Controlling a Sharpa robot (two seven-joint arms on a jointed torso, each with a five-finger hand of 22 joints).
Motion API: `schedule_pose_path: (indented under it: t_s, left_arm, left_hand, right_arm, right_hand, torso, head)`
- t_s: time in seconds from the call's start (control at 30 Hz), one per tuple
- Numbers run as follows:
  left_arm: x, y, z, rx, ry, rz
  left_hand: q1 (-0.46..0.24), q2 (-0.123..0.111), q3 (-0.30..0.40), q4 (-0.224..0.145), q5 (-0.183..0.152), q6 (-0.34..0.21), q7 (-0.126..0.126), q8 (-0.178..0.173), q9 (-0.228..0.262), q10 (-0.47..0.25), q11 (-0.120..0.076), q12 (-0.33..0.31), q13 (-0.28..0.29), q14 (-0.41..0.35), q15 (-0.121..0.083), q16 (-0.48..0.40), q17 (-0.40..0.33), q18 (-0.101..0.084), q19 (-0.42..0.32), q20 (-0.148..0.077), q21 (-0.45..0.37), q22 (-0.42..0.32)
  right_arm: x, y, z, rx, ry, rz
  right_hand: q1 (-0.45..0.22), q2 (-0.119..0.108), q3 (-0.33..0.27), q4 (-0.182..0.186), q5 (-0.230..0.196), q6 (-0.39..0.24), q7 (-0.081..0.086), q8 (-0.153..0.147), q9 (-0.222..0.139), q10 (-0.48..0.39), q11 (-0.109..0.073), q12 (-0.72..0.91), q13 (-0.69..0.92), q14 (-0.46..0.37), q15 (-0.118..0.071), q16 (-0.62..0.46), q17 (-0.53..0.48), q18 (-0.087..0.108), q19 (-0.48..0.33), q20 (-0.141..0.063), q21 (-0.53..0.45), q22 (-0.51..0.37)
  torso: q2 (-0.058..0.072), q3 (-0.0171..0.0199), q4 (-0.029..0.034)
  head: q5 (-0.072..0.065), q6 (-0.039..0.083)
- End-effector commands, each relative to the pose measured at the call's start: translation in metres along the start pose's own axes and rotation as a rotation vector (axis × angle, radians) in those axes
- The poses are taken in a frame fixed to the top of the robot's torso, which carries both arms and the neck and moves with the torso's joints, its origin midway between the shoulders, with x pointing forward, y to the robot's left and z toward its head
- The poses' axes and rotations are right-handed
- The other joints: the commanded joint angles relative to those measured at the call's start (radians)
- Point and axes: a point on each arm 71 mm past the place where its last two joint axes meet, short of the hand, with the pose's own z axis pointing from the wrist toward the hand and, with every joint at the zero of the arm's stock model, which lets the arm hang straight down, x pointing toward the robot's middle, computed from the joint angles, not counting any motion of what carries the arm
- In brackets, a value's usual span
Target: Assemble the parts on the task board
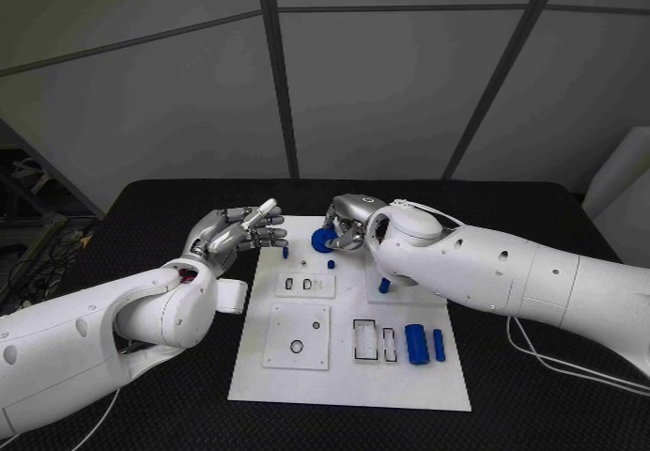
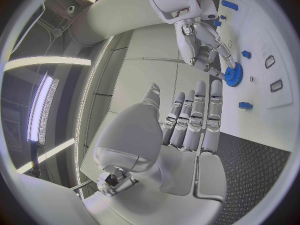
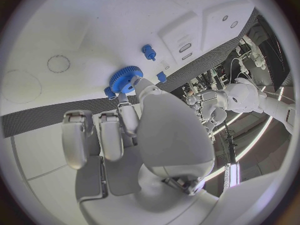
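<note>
The right hand (image 1: 348, 224) pinches a round blue toothed gear (image 1: 322, 241) at the far end of the white rectangular task board (image 1: 349, 385); the left hand (image 1: 241, 229) hovers beside it, fingers spread, grasping nothing.

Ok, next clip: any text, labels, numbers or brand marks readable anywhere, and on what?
None readable.
Task board: outlines and slots, no lettering.
Blue gear, held by the right hand: no marking.
Left hand and both arms: no logo or number visible.
</note>
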Motion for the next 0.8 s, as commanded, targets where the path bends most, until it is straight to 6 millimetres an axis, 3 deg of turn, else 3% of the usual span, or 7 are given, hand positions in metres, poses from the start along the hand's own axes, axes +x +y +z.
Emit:
schedule_pose_path:
  t_s: [0.03, 0.17, 0.33, 0.43, 0.5, 0.67, 0.8]
  left_arm:
    - [0.0017, -0.0016, 0.0004, 0.010, 0.014, 0.002]
    - [0.0014, -0.0015, 0.0005, 0.009, 0.013, 0.002]
    - [0.0012, -0.0015, 0.0006, 0.009, 0.012, 0.002]
    - [0.0009, -0.0014, 0.0006, 0.008, 0.011, 0.003]
    - [0.0007, -0.0014, 0.0007, 0.008, 0.010, 0.003]
    - [0.0004, -0.0014, 0.0006, 0.007, 0.009, 0.004]
    - [-0.0001, -0.0014, 0.0005, 0.007, 0.008, 0.004]
  left_hand:
    - [0.005, 0.002, -0.001, -0.007, 0.001, 0.002, 0.007, -0.005, -0.001, -0.008, -0.002, -0.005, -0.002, -0.005, 0.001, -0.005, 0.001, 0.048, -0.007, 0.001, 0.006, 0.001]
    - [0.005, 0.002, -0.001, -0.007, 0.001, 0.002, 0.007, -0.005, -0.001, -0.008, -0.002, -0.005, -0.002, -0.005, 0.001, -0.005, 0.001, 0.048, -0.007, 0.001, 0.006, 0.001]
    - [0.005, 0.002, -0.001, -0.007, 0.001, 0.002, 0.007, -0.005, -0.001, -0.008, -0.002, -0.005, -0.002, -0.005, 0.001, -0.005, 0.001, 0.048, -0.007, 0.001, 0.006, 0.001]
    - [0.005, 0.002, -0.002, -0.007, 0.001, 0.002, 0.007, -0.006, -0.001, -0.008, -0.002, -0.005, -0.002, -0.006, 0.001, -0.006, 0.002, 0.048, -0.008, 0.001, 0.006, 0.001]
    - [0.005, 0.002, -0.002, -0.007, 0.001, 0.002, 0.007, -0.006, -0.001, -0.008, -0.002, -0.005, -0.002, -0.006, 0.001, -0.006, 0.002, 0.048, -0.008, 0.001, 0.006, 0.001]
    - [0.004, 0.002, -0.002, -0.007, 0.001, 0.001, 0.008, -0.006, -0.001, -0.009, -0.001, -0.006, -0.002, -0.006, 0.001, -0.007, 0.002, 0.048, -0.008, 0.002, 0.006, 0.001]
    - [0.004, 0.002, -0.002, -0.007, 0.001, 0.001, 0.008, -0.006, -0.001, -0.009, -0.001, -0.006, -0.002, -0.006, 0.001, -0.007, 0.002, 0.048, -0.008, 0.002, 0.006, 0.001]
  right_arm:
    - [0.0018, 0.0006, -0.0006, 0.000, 0.020, -0.018]
    - [0.0012, 0.0001, -0.0008, 0.000, 0.012, -0.016]
    - [0.0007, -0.0005, -0.0009, -0.004, 0.007, -0.010]
    - [0.0015, -0.0014, -0.0010, -0.003, 0.020, 0.003]
    - [0.0023, -0.0024, -0.0010, -0.001, 0.031, 0.013]
    - [0.0037, -0.0061, -0.0014, 0.011, 0.057, 0.024]
    - [0.0017, -0.0094, -0.0027, 0.016, 0.037, 0.037]
  right_hand:
    - [-0.004, -0.006, -0.005, 0.003, -0.005, -0.009, 0.001, -0.005, 0.002, -0.007, 0.000, -0.007, -0.003, 0.075, 0.005, 0.006, 0.120, -0.014, 0.077, 0.009, 0.003, 0.228]
    - [-0.008, -0.009, -0.005, 0.003, -0.007, -0.021, 0.002, -0.012, 0.001, -0.012, 0.001, -0.013, -0.007, 0.075, 0.006, 0.006, 0.120, -0.014, 0.076, 0.010, 0.003, 0.227]
    - [-0.037, -0.022, -0.019, 0.019, -0.050, -0.103, 0.001, -0.055, -0.001, -0.023, 0.002, -0.030, -0.021, 0.075, 0.008, 0.008, 0.124, -0.014, 0.075, 0.014, 0.002, 0.226]
    - [-0.103, -0.016, -0.040, 0.072, -0.058, -0.089, 0.002, -0.045, 0.005, -0.017, 0.005, -0.023, -0.016, 0.077, 0.010, 0.011, 0.131, -0.014, 0.077, 0.015, 0.003, 0.228]
    - [-0.164, -0.006, -0.054, 0.114, -0.037, -0.072, 0.002, -0.038, 0.008, -0.011, 0.005, -0.014, -0.008, 0.079, 0.011, 0.015, 0.140, -0.015, 0.079, 0.017, 0.004, 0.231]
    - [-0.268, 0.015, -0.066, 0.116, -0.021, -0.050, 0.000, -0.033, 0.009, -0.002, 0.005, 0.004, 0.008, 0.081, 0.011, 0.023, 0.155, -0.015, 0.081, 0.017, 0.005, 0.234]
    - [-0.288, 0.023, -0.064, 0.115, -0.017, -0.043, 0.000, -0.032, 0.009, 0.002, 0.005, 0.012, 0.016, 0.082, 0.011, 0.025, 0.160, -0.016, 0.084, 0.017, 0.007, 0.237]
  torso:
    - [0.000, 0.0006, -0.0005]
    - [0.000, 0.0004, -0.0001]
    - [0.000, 0.0003, -0.0003]
    - [0.000, 0.0003, 0.0000]
    - [0.000, 0.0003, -0.0005]
    - [0.000, 0.0001, -0.0001]
    - [0.000, 0.0003, -0.0005]
  head:
    - [0.000, -0.001]
    - [-0.001, 0.000]
    - [-0.002, 0.001]
    - [-0.002, 0.001]
    - [-0.003, 0.001]
    - [-0.004, 0.001]
    - [-0.004, 0.001]
